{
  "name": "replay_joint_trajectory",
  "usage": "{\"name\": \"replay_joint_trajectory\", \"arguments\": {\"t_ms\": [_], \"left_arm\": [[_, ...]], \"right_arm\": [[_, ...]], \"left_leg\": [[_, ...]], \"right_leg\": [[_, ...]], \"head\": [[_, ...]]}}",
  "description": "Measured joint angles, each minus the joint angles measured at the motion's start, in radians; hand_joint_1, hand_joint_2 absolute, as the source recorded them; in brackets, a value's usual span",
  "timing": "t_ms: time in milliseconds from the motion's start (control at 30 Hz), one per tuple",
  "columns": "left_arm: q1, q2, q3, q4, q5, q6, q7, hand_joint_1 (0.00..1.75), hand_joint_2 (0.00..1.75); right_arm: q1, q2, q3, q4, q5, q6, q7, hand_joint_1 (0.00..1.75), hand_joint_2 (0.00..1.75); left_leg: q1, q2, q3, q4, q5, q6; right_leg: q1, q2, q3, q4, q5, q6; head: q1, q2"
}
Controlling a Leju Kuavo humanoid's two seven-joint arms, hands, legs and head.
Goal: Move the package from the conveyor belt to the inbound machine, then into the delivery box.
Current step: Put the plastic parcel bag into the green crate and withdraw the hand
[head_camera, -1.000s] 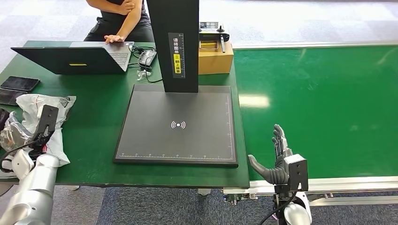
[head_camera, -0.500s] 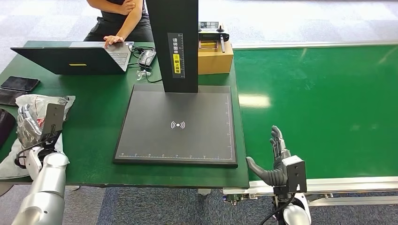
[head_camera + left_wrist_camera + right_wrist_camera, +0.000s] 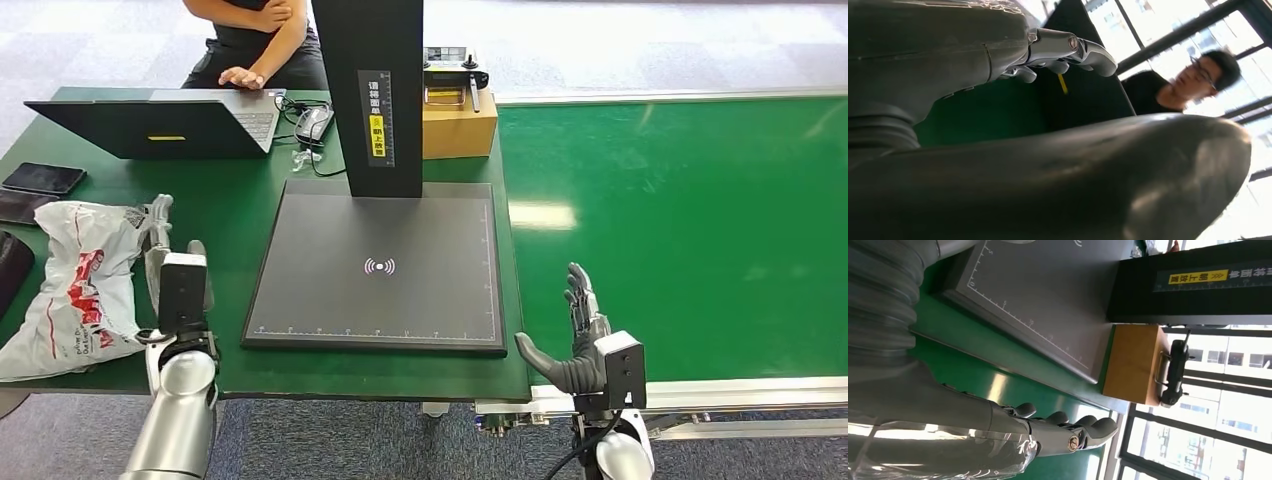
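The package, a white plastic bag with red print, lies flat on the green table at the far left. My left hand stands just right of it, fingers up and apart, holding nothing. The inbound machine's dark scan plate with its black column is in the middle, with nothing on it. My right hand hovers open over the near edge of the green conveyor belt, right of the plate. In the right wrist view the open right hand points past the plate.
A laptop and phones sit at the back left, where a person rests a hand. A cardboard box with a controller on top stands behind the plate. A dark object lies at the table's left edge.
My left hand has let go of the package and moved right, toward the plate; the bag now lies flat on the table. The right hand drifted slightly left.
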Motion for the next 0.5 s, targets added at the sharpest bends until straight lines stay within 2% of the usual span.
{"name": "replay_joint_trajectory", "arguments": {"t_ms": [67, 233, 433, 500], "left_arm": [[0.019, -0.020, -0.037, -0.022, 0.030, -0.027, -0.014, 0.00, 1.75], [0.058, -0.064, -0.124, -0.075, 0.129, -0.130, -0.030, 0.00, 1.75], [0.086, -0.092, -0.187, -0.108, 0.417, -0.438, -0.039, 0.00, 1.75], [0.091, -0.098, -0.196, -0.108, 0.479, -0.487, -0.041, 0.00, 1.75]], "right_arm": [[-0.008, 0.000, 0.008, 0.002, -0.002, 0.001, -0.005, 0.00, 1.75], [-0.032, 0.000, 0.029, 0.003, -0.010, 0.003, -0.018, 0.00, 1.75], [-0.058, 0.000, 0.045, 0.018, -0.037, 0.011, -0.028, 0.00, 1.75], [-0.064, 0.000, 0.046, 0.026, -0.051, 0.018, -0.029, 0.00, 1.75]], "left_leg": [[0.000, 0.000, 0.000, 0.000, 0.000, 0.000], [0.000, 0.000, 0.000, 0.000, 0.000, 0.000], [0.000, 0.000, 0.000, 0.000, 0.000, 0.000], [0.000, 0.000, 0.000, 0.000, 0.000, 0.000]], "right_leg": [[0.000, 0.000, 0.000, 0.000, 0.000, 0.000], [0.000, 0.000, 0.000, 0.000, 0.000, 0.000], [0.000, 0.000, 0.000, 0.000, 0.000, 0.000], [0.000, 0.000, 0.000, 0.000, 0.000, 0.000]], "head": [[0.000, 0.000], [0.000, 0.000], [0.000, 0.000], [0.000, 0.000]]}}
